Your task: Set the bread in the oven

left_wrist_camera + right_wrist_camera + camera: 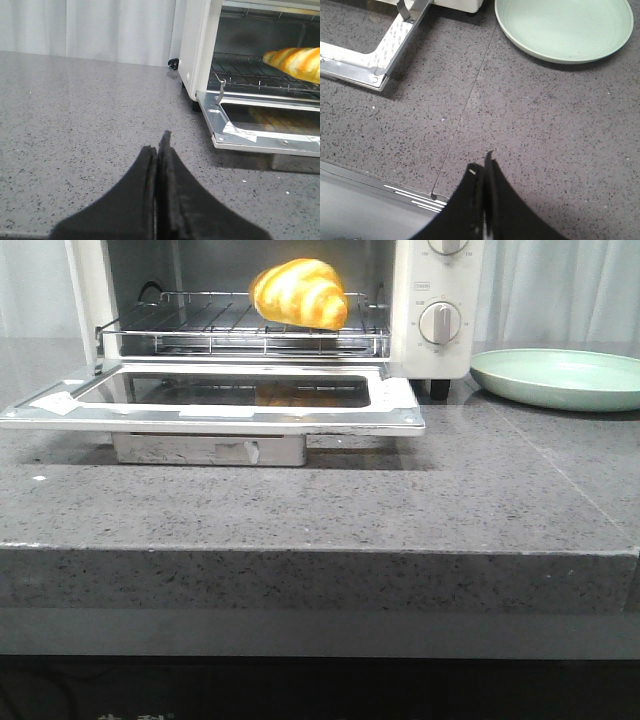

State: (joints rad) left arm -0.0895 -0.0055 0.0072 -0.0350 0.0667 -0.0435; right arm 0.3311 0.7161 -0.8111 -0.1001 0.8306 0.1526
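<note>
Sitting on the wire rack [240, 325] inside the oven [440, 300], the bread [298, 293] is already where it belongs, toward the right half of the rack and close to its front edge. The oven door [215, 400] hangs fully open, lying flat and level out over the grey speckled worktop [330, 510], and you can catch a faint reflection of the roll in its glass.

Both arms are parked clear of everything. The left gripper [159, 150] has its jaws pressed together with nothing between them, sitting low over bare worktop; the oven's open mouth is ahead of those jaws and off to one side, well apart from them, with the striped end of the bread peeking into that wrist view.

Same deal with the right gripper [484, 172]: jaws together, holding nothing. Ahead of those jaws sits the pale green plate [567, 30], with nothing on it, and the corner of the open door shows off to the other side. Neither one touches the jaws. A thin seam in the worktop runs from just beside the jaws up toward the oven.
</note>
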